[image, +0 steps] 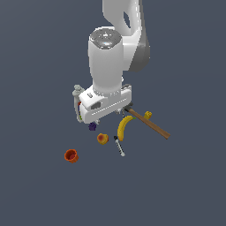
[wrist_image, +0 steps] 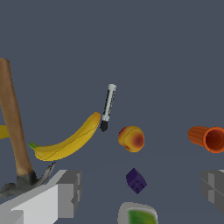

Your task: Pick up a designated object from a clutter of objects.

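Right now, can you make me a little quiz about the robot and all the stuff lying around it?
1. True or false: the gripper is holding the peach.
2. Which lies between the banana and the peach in the wrist view? A) marker pen B) red cup C) hammer
3. Fill in: the small lump near the gripper is coloured ____.

Key: 1 false, its fingers are apart with nothing between them. 2 A. 3 purple.

Bare floor rings the peach (wrist_image: pixel 131 138) — marker (wrist_image: pixel 107 107), banana (wrist_image: pixel 68 143) and purple lump (wrist_image: pixel 136 180) sit near, none touching.
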Controlling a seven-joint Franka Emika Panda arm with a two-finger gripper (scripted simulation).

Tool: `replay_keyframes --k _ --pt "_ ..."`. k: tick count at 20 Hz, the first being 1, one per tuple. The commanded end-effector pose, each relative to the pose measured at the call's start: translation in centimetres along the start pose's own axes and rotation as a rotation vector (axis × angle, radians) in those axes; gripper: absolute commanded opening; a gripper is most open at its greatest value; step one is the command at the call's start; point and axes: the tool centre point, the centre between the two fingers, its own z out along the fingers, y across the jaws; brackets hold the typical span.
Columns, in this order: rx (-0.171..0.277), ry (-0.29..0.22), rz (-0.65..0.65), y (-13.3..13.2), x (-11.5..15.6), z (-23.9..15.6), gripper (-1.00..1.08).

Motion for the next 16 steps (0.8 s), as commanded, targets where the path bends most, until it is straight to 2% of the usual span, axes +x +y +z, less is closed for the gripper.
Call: replay_keyframes --k 1,16 --pt "-0.001 -0.002 -0.065 0.3 -0.1 1.0 1.00" --pt "0.001 -0.008 -0.447 1.5 -1.0 7.0 1.00"
